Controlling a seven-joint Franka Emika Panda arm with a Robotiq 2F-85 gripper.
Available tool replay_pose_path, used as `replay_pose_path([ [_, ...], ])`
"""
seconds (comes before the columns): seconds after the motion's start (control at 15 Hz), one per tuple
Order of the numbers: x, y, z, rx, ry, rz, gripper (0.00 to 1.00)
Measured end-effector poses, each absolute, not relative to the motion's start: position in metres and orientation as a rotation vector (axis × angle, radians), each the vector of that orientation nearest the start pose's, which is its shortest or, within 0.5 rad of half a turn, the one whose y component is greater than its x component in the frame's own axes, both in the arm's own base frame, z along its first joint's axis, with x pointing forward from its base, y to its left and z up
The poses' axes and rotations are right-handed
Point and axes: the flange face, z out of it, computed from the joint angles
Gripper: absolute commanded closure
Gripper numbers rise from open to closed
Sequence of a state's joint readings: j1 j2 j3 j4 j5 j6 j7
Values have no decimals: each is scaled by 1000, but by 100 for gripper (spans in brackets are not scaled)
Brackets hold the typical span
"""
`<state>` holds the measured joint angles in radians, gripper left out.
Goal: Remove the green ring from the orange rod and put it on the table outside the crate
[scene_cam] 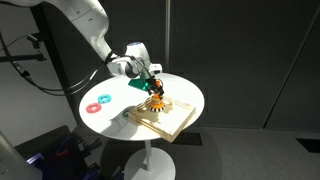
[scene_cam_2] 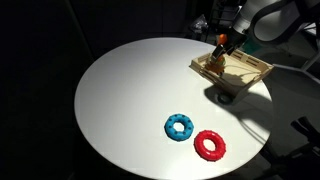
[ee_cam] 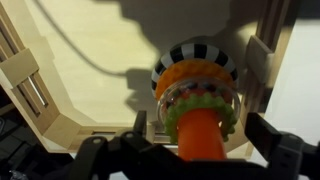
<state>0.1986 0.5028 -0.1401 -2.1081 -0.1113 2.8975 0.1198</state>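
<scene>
Jaws hang over the crate [scene_cam_2: 240,70], arm [scene_cam: 95,30] reaching in from above. In the wrist view the jaws look spread, one dark finger [ee_cam: 100,158] on each side of the orange rod [ee_cam: 200,140], with a gap showing on both sides. I can't see them touching anything. The green ring [ee_cam: 228,118] sits around the rod, up from its striped flared base [ee_cam: 195,55]. The rod stands upright inside the crate [scene_cam: 170,120], near one wall. The crate sits close to one edge of the desk [scene_cam_2: 120,90]. The blue ring [scene_cam_2: 180,126] and red ring [scene_cam_2: 210,146] lie flat on the bare desk just beside each other, near another edge and well apart from the crate. Both also show in an exterior view, red [scene_cam: 94,104] and blue [scene_cam: 105,98].
</scene>
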Motion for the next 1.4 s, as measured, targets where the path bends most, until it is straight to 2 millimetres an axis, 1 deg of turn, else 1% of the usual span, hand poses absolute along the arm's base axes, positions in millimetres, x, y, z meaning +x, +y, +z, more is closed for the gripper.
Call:
replay_pose_path([
  [0.4, 604, 45, 197, -3168, -107, -536, 0],
  [0.47, 604, 45, 196, -3166, -108, -543, 25],
  [0.53, 604, 45, 194, -3163, -109, -552, 27],
  [0.6, 604, 45, 193, -3161, -110, -559, 34],
  [0.67, 604, 45, 192, -3159, -111, -565, 44],
  [0.73, 604, 45, 191, -3158, -112, -570, 51],
  [1.2, 606, 45, 195, -3149, -107, -600, 51],
  [1.4, 606, 44, 207, -3140, -96, -625, 51],
])
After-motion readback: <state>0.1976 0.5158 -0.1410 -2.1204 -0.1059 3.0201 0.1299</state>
